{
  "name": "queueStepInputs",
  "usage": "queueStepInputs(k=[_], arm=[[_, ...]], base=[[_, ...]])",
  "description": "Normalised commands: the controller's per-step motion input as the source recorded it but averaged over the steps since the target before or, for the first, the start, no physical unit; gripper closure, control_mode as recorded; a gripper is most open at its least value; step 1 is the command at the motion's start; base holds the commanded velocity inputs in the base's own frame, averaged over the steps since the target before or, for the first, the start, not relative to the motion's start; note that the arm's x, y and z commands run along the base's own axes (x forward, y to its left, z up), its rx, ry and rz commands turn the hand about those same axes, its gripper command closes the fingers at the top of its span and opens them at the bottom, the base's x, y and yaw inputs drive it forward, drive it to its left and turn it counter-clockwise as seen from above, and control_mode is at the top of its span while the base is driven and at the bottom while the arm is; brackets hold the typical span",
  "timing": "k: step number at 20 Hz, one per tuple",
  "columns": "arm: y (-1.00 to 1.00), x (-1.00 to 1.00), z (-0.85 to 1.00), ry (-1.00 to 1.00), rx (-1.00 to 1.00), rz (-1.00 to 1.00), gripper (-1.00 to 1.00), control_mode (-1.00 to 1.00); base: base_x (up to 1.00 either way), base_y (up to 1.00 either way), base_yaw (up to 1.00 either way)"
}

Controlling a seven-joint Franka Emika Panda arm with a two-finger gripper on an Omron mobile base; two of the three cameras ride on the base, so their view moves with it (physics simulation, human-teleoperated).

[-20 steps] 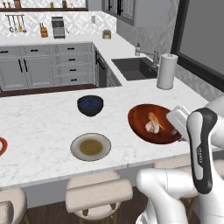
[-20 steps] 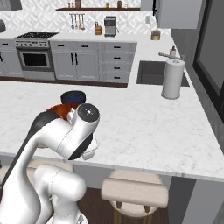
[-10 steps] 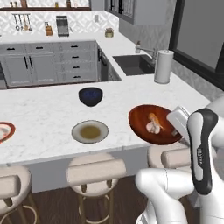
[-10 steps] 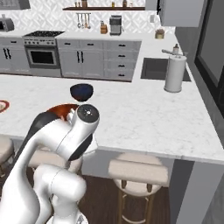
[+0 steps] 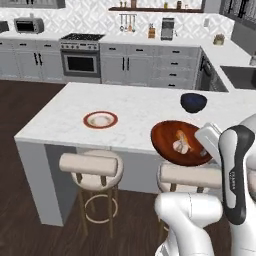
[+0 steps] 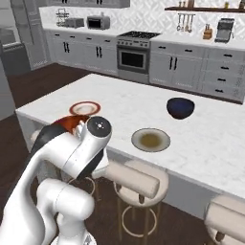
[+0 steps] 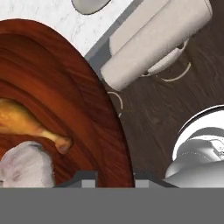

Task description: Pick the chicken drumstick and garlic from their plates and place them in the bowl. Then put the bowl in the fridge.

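Hand view gives us the closest look at the bowl [image 7: 83,109]: its glossy reddish-brown wall curves through the left half of the picture, and inside lie one chicken drumstick [image 7: 26,122], its thin bone end pointing toward the rim, and one garlic [image 7: 24,166] just beside it. Past the rim we see a padded stool [image 7: 153,39] over dark wood floor. The gripper [image 7: 114,177] sits at the bowl's rim, its claw nearly closed with the rim between the finger tips, so we read it as clamped on the bowl.

Left base view shows what the hand camera cannot: the bowl [image 5: 170,145] stands out past the near edge of the white island counter [image 5: 135,107], above a stool, with the drumstick [image 5: 182,136] and garlic [image 5: 179,147] inside. We count one red-rimmed plate [image 5: 100,120] well to the left on the counter and one dark blue bowl [image 5: 193,102] farther back. Two stools are plain here.

Right base view adds the second plate, grey-rimmed with a brown centre [image 6: 150,139], near the counter's near edge, with the dark blue bowl [image 6: 180,107] beyond it and the red-rimmed plate [image 6: 84,108] off to the left. A slice of the reddish-brown bowl [image 6: 72,125] peeks from behind the arm. We count two plates and two bowls in all.
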Motion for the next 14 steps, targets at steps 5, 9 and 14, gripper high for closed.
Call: queueStepInputs(k=[5, 9, 14], arm=[[0.0, 0.0, 0.0, 0.0, 0.0, 0.0, 1.0, 1.0], [0.0, 0.0, 0.0, 0.0, 0.0, 0.0, 1.0, 1.0], [0.0, 0.0, 0.0, 0.0, 0.0, 0.0, 1.0, 1.0]], base=[[-0.03, 1.0, 0.52], [0.01, 1.0, 0.39], [0.49, 1.0, 0.19]])
